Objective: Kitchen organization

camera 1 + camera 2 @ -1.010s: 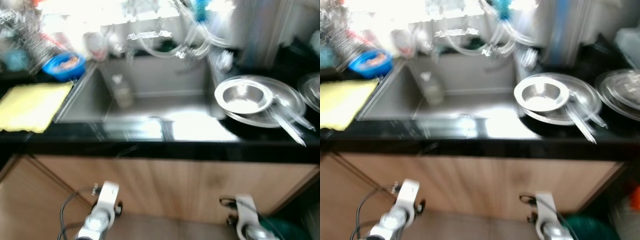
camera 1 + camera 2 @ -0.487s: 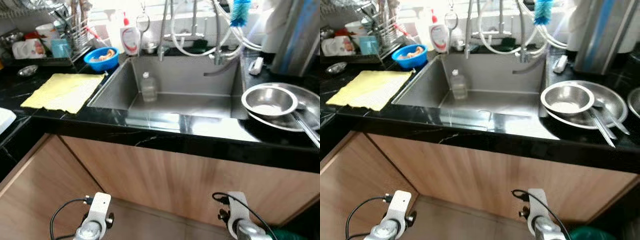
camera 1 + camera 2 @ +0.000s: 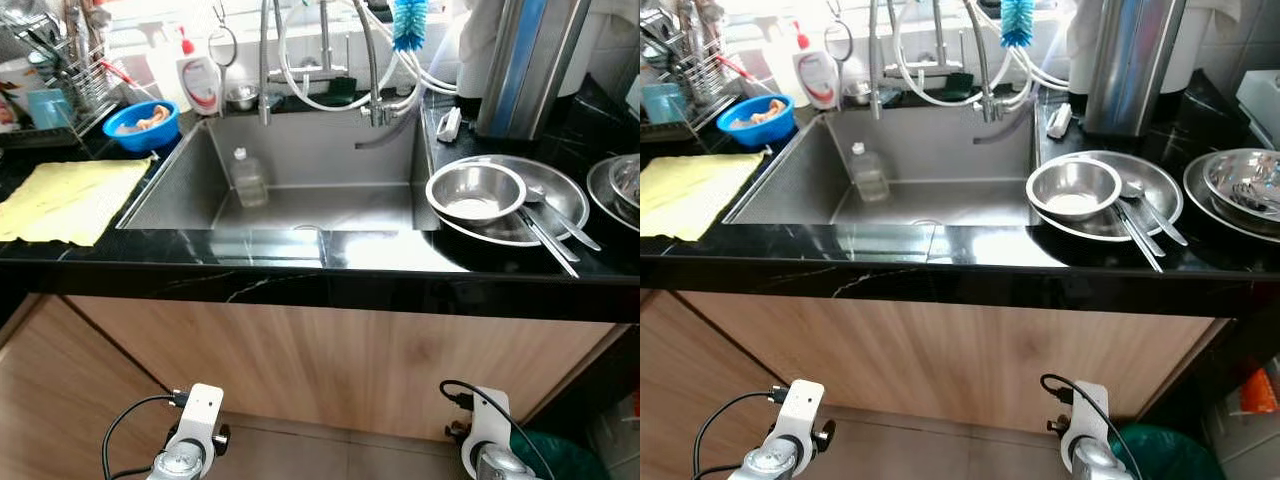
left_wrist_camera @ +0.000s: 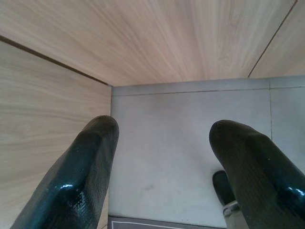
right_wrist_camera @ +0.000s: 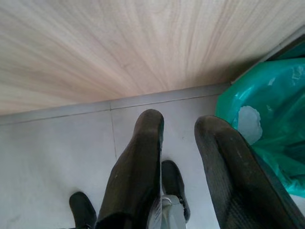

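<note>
While both arms hang low, eye views: steel bowl (image 3: 475, 192) on plate (image 3: 563, 186), counter (image 3: 300, 268) right of sink (image 3: 300, 180) | left wrist: left gripper (image 4: 164, 157) fingers spread, empty, over floor (image 4: 167, 133) | right wrist: right gripper (image 5: 178, 157) fingers slightly parted, empty.

The counter (image 3: 300, 275) is glossy black stone with pale veins; the sink (image 3: 300, 160) set in it is brushed, matt steel. Polished metal bowl (image 3: 476, 192) sits on a shiny metal plate (image 3: 560, 185). The yellow cloth (image 3: 60, 200) looks soft and matt. Cabinet fronts (image 3: 330, 365) are smooth light wood grain. The blue bowl (image 3: 145, 122) is glossy plastic, the floor (image 4: 181, 143) matt grey tile
</note>
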You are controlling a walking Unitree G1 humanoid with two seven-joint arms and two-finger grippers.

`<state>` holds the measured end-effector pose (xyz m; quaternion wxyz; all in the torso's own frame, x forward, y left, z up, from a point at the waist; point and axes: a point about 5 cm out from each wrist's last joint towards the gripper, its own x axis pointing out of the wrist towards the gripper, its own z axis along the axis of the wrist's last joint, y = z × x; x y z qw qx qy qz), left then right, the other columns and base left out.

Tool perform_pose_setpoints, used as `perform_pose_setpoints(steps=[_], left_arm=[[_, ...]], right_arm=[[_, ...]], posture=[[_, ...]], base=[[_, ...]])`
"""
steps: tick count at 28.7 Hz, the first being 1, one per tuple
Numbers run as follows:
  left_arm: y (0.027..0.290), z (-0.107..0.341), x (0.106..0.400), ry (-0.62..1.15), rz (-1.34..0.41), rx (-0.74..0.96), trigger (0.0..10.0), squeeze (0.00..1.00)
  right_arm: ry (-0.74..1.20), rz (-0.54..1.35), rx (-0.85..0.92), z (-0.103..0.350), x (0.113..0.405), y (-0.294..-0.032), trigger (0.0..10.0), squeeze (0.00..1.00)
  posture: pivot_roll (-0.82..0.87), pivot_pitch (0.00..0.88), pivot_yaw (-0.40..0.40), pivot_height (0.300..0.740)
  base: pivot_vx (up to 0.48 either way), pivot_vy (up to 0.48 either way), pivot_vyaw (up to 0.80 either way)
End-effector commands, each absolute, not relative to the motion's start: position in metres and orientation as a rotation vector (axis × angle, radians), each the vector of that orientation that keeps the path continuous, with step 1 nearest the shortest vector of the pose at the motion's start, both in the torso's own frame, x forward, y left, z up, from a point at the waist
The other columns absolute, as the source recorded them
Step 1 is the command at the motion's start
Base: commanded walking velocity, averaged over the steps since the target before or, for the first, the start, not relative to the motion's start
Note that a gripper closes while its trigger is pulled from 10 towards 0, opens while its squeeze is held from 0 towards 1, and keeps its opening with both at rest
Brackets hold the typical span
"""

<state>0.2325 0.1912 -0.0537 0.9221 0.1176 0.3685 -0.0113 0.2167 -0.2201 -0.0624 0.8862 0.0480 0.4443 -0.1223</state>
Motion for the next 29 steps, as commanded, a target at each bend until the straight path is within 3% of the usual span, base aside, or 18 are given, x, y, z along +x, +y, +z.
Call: perform_pose_setpoints(steps=[1, 29], left_arm=[[0.1969, -0.0531, 0.2324, 0.764, -0.014, 0.252, 10.0, 0.00], [0.1967, -0.0564, 0.2277, 0.783, -0.013, 0.252, 10.0, 0.00]], right_arm=[[0.925, -0.250, 0.109, -0.0636, 0.2166, -0.2144, 10.0, 0.00], [0.902, -0.261, 0.121, -0.0622, 0.2187, -0.2141, 10.0, 0.00]], posture=[[-0.16, 0.000, 0.137, 0.740], [-0.16, 0.000, 0.135, 0.740]], base=[[0.000, 0.000, -0.60], [0.000, 0.160, -0.60]])
